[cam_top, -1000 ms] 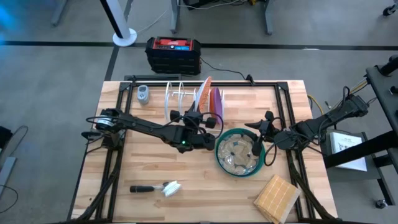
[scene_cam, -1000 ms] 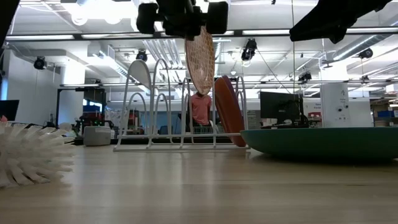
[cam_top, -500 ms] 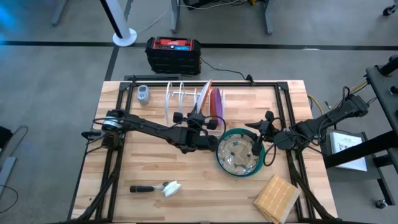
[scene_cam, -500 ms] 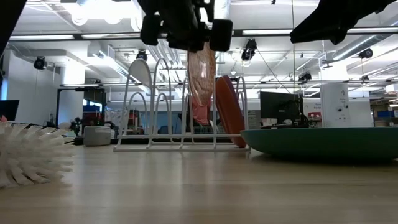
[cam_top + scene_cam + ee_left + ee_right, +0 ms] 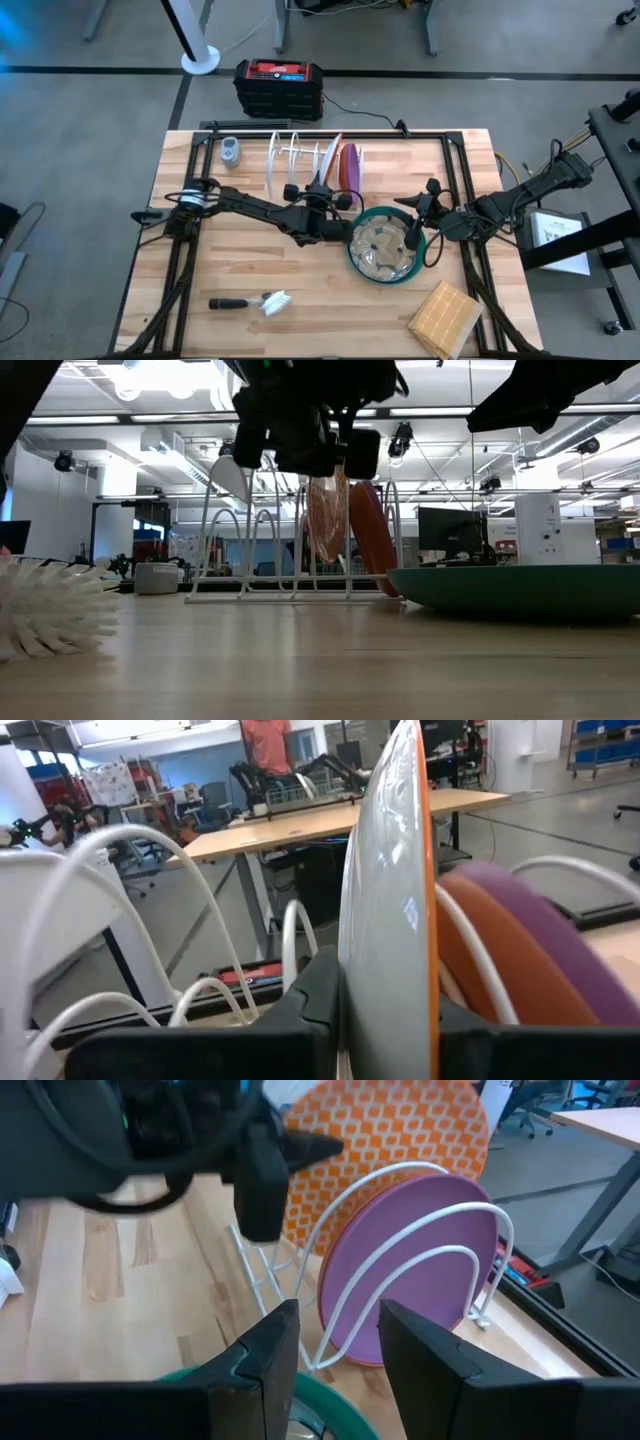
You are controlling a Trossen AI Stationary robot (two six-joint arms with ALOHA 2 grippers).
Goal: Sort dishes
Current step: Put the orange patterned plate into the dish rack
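Note:
My left gripper (image 5: 320, 193) is shut on an orange patterned plate (image 5: 390, 1140) that stands on edge among the wires of the white rack (image 5: 276, 160). A purple plate (image 5: 410, 1270) leans in the rack beside it, with an orange one (image 5: 480, 960) against it. The big teal dish (image 5: 352, 250) lies flat on the table, a brownish speckled plate (image 5: 383, 245) inside it. My right gripper (image 5: 415, 235) hangs open above the teal dish's right side, holding nothing. My left gripper pinches the patterned plate's near rim (image 5: 385, 985) between its two fingers (image 5: 320, 995), one on each face. The fingers come level from the table's near side. The plate stands upright, edge toward me, and its lower edge (image 5: 325, 558) hangs above the rack's base.
A square wooden block (image 5: 445, 318) sits at the near right corner and a dish brush (image 5: 255, 302) lies near the front edge. A small grey device (image 5: 231, 152) stands left of the rack. A red and black box (image 5: 279, 85) sits on the floor beyond the far edge.
My left gripper has sunk and gone a little toward the far edge, still shut on the patterned plate. The plate has stayed upright and come down from above the rack to between its wires, next to the orange plate.

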